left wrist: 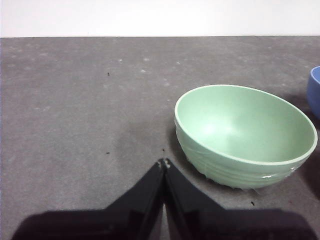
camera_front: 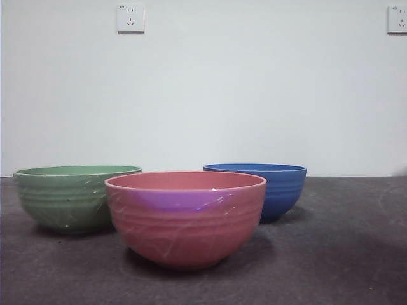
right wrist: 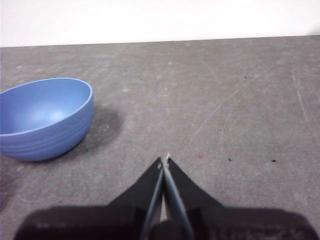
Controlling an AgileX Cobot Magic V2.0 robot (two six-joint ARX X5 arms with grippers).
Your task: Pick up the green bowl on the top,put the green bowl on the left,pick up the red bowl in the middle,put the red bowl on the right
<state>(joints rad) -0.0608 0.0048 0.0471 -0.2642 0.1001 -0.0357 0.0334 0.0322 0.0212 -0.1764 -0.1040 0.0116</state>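
Red bowl [camera_front: 185, 216] nearest the front camera, upright on the dark surface [camera_front: 343, 254], in the middle of the row and forward of the other two. Nothing stacked: all three bowls stand singly.

Green bowl [camera_front: 68, 197] upright on the left, behind and just beside the red one; from the front their rims overlap, contact cannot be told. Blue bowl [camera_front: 273, 189] set back, right of the red bowl.

Left tool [left wrist: 164, 163]: jaws pressed together, empty, low over bare surface, green bowl [left wrist: 240, 135] just beside it. Right tool [right wrist: 164, 160]: jaws likewise closed on nothing, blue bowl [right wrist: 44, 117] off to one side, open surface ahead.

Judgement: green bowl looks already placed on the left; red bowl remains to go right. It appears in neither wrist view, so neither tool points at it. Clear ground lies beyond the blue bowl, on the right tool's side, making that arm the likelier one. Bowls are round, so no long axis; a rim pinch from above would suit.
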